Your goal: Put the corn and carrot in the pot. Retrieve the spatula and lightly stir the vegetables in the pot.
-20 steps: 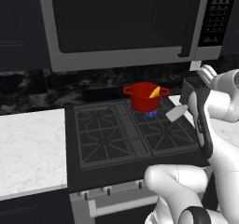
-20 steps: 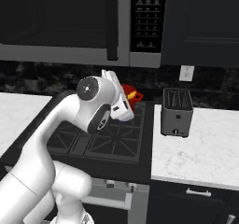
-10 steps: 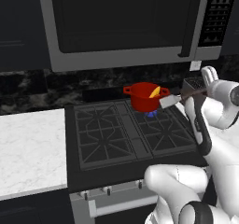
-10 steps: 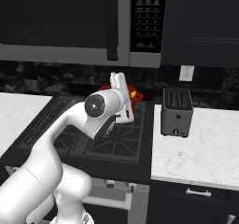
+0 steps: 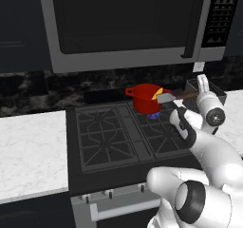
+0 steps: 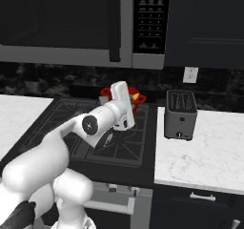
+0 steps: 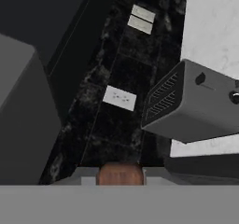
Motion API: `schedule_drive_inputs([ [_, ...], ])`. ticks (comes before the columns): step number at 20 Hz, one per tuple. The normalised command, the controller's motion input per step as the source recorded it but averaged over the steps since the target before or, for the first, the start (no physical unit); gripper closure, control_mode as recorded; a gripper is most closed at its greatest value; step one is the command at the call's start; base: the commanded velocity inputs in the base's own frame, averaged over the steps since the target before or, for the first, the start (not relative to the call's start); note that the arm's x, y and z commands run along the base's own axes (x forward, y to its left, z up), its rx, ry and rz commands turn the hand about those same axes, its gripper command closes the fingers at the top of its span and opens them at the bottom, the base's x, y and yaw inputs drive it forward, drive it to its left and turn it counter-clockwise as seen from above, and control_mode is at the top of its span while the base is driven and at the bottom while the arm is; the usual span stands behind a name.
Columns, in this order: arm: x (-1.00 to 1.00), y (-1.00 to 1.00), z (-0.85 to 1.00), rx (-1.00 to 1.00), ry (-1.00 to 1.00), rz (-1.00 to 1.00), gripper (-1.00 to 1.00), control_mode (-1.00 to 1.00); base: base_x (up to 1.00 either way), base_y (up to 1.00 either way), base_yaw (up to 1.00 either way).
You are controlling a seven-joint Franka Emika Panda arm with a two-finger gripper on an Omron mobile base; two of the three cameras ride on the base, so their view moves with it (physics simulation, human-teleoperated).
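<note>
Gripper [image 5: 190, 94] clamped on the spatula [image 5: 176, 96], holding it level with the grey blade reaching away from the hand to the rim of the red pot [image 5: 144, 98]. Yellow-orange vegetables [image 5: 156, 93] lie inside the pot, just beyond the blade. Behind the hand stands the toaster [image 6: 180, 114].

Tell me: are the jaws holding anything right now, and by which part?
Yes: the spatula, gripped at its brown handle end. Its grey blade reaches toward the rim of the red pot.
</note>
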Motion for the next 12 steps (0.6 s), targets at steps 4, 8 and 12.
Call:
schedule_drive_inputs([
  [4, 0.23, 0.16, 0.00, 0.00, -0.25, -0.09, 1.00, -1.00, 0.00, 0.00, 0.00],
  [8, 0.37, 0.13, -0.09, 0.00, -0.14, -0.11, 1.00, -1.00, 0.00, 0.00, 0.00],
  [12, 0.45, 0.02, -0.24, 0.00, -0.04, -0.12, 1.00, -1.00, 0.00, 0.00, 0.00],
])
